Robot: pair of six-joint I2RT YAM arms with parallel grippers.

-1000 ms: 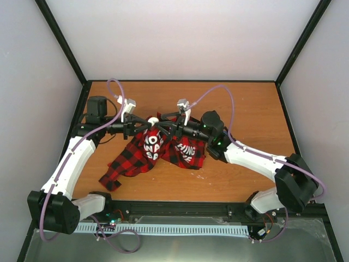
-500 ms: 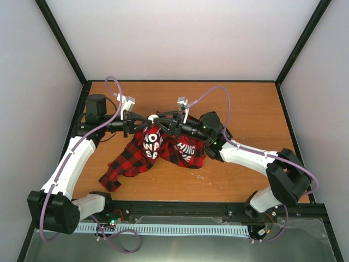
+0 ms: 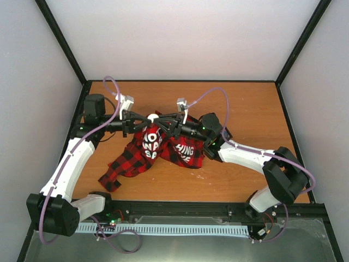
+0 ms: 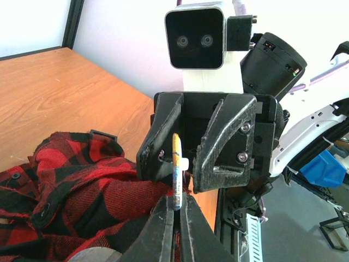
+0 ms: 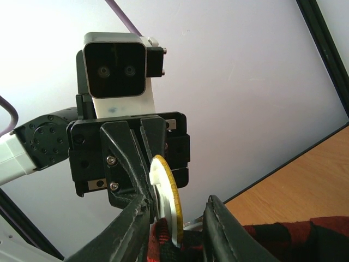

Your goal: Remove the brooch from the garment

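Observation:
The brooch [image 3: 154, 117] is a white disc with a yellow rim, held up above the table between my two grippers. The red-and-black checked garment [image 3: 133, 158] hangs from it and trails onto the table. My left gripper [image 3: 146, 117] is shut on the brooch's edge, as the left wrist view shows [image 4: 175, 210], with the brooch [image 4: 176, 161] edge-on and the garment [image 4: 71, 174] below left. My right gripper [image 3: 162, 119] faces it. In the right wrist view its jaws [image 5: 177, 221] stand apart round the brooch [image 5: 163, 188], which lies against one finger, with cloth [image 5: 283, 240] bunched below.
The wooden table [image 3: 245, 109] is walled by pale panels with black corner posts. Purple cables [image 3: 218, 90] loop over both arms. A black rail [image 3: 180, 210] runs along the near edge.
Both grippers and the brooch have risen slightly, lifting the garment's top a little. The right arm's elbow has moved left.

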